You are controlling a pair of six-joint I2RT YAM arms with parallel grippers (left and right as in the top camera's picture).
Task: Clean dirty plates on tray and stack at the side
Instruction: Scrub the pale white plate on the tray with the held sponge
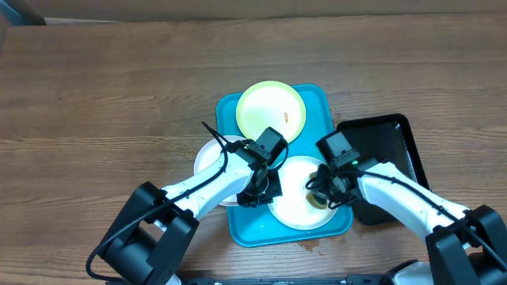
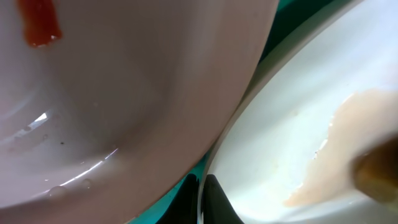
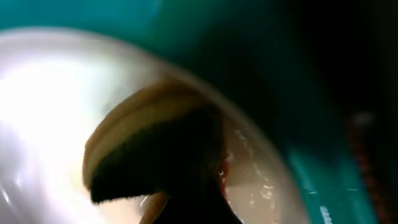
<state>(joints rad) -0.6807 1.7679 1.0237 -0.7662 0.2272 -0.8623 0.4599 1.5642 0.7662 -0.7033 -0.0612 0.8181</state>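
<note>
Masking part of white plate (image 1: 291, 207): blurred dark-faced sponge (image 3: 158, 152)

A wooden tabletop (image 1: 95, 87) fills nearly the whole overhead view. Its surface is mid-brown with darker grain lines running from side to side, and some wavy, knot-like figuring on the left part. The finish looks matte, with no strong glare. Light falls evenly over it, and only soft, short shadows show on the wood. Beyond the far edge of the tabletop runs a narrow pale tan strip (image 1: 317, 5), too thin to tell whether it is floor or wall. A dark shape (image 1: 20, 11) sits at the top left corner.
</note>
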